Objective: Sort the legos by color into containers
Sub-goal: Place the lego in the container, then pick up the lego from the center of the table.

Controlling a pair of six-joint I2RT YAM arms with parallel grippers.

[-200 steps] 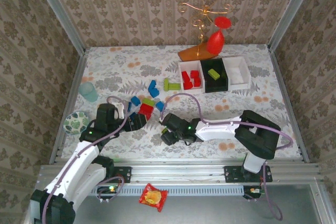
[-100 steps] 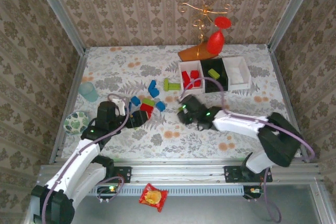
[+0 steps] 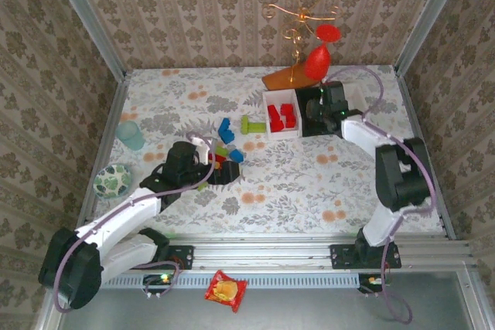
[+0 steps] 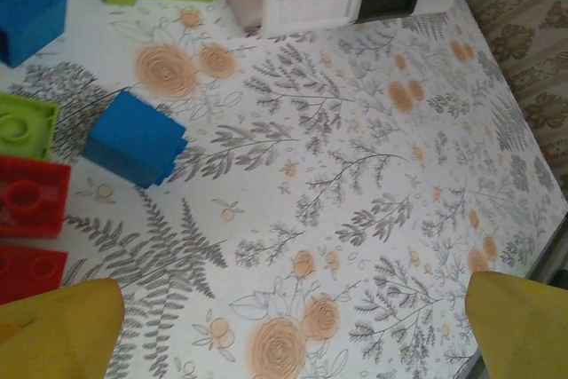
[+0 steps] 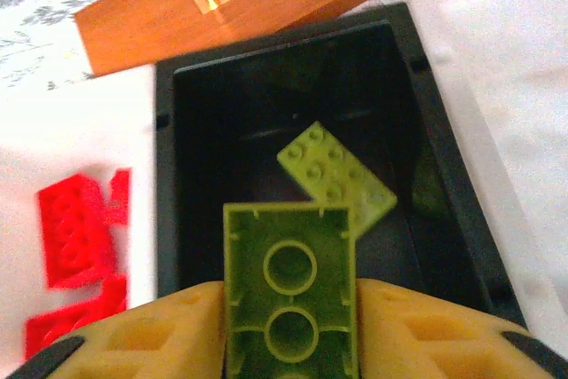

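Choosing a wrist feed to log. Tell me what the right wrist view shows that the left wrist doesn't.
Right wrist: the right end effector shut on a lime brick over the black container, where a second lime brick lies. Left wrist: the open left end effector near a blue brick, red bricks and a green brick on the floral cloth. Shared: the black container and the white container holding red bricks.
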